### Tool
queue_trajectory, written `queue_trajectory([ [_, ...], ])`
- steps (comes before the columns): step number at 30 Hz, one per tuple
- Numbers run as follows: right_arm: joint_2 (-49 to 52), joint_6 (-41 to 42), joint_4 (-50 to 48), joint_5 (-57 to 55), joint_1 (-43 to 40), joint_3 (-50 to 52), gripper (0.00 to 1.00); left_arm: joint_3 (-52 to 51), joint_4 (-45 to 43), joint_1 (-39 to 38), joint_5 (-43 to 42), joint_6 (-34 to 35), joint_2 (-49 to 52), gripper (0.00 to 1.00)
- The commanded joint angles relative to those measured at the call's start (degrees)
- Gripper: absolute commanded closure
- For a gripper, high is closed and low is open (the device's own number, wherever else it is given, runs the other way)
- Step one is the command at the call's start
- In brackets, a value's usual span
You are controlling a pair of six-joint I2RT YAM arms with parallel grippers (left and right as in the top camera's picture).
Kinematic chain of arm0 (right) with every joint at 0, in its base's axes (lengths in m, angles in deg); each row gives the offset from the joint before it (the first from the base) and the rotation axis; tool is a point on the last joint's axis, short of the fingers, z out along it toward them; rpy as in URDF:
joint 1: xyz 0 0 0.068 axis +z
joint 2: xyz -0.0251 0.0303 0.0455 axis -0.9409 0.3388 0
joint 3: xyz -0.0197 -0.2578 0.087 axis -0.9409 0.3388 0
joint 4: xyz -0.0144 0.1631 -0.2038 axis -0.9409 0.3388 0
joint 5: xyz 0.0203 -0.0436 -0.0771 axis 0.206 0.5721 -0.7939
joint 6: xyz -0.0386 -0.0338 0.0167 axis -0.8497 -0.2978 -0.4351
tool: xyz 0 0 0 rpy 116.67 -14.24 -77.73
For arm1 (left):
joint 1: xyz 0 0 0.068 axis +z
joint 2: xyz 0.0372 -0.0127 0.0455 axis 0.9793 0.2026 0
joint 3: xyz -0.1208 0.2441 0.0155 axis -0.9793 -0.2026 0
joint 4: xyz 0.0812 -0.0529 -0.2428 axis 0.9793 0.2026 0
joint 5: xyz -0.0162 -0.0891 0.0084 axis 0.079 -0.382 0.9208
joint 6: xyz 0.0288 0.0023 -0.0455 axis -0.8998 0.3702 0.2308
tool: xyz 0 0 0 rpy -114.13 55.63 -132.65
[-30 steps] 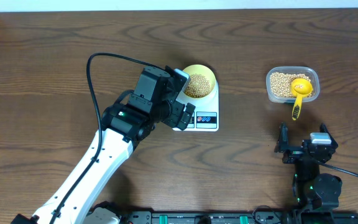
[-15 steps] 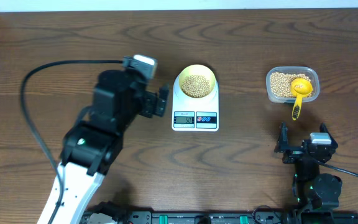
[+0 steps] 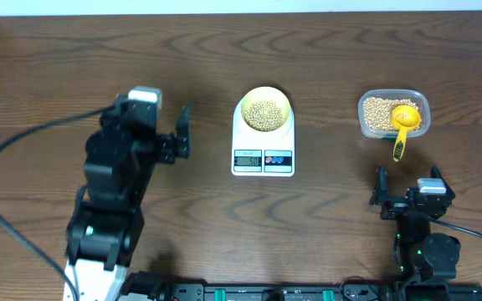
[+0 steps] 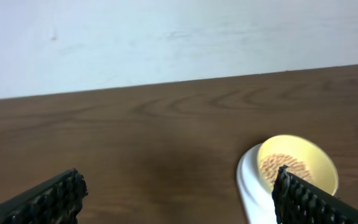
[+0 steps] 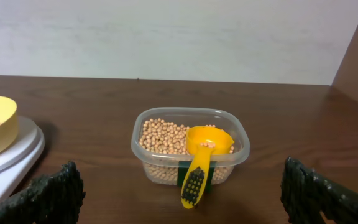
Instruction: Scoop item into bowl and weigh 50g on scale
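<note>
The pale yellow bowl holds tan beans and stands on the white scale, whose display is lit. The bowl and scale also show at the lower right of the left wrist view. My left gripper is open and empty, left of the scale and apart from it. My right gripper is open and empty near the front right. The clear tub holds more beans and the yellow scoop, whose handle hangs over the tub's front rim.
The left arm stands over the left front of the wooden table. The right arm's base sits at the front right. A white wall runs behind the table's far edge.
My left arm has drawn back leftward from the scale and bowl, open and empty. The bowl stays on the scale. The right arm has not moved.
</note>
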Motion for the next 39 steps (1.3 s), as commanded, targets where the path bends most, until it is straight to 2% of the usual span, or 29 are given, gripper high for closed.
queue_trajectory([
  [1, -0.4, -0.5, 0.2, 0.1, 0.4, 0.2, 0.01, -3.3, -0.5, 1.6, 0.9, -0.6, -4.2, 0.02],
  [7, -0.4, -0.5, 0.2, 0.1, 0.4, 0.2, 0.01, -8.8, -1.4, 2.6, 1.7, -0.5, -11.1, 0.02],
  [18, -0.4, -0.5, 0.2, 0.1, 0.4, 0.2, 0.01, -22.7, -12.7, 4.4, 1.7, -0.5, -26.1, 0.02],
  [30, -0.4, -0.5, 0.2, 0.1, 0.4, 0.2, 0.01, -34.2, -28.1, 4.4, 1.7, -0.6, -31.9, 0.02],
  [39, -0.4, -0.5, 0.2, 0.1, 0.4, 0.2, 0.01, -38.8, -29.8, 4.5, 1.7, -0.8, -37.9, 0.02],
])
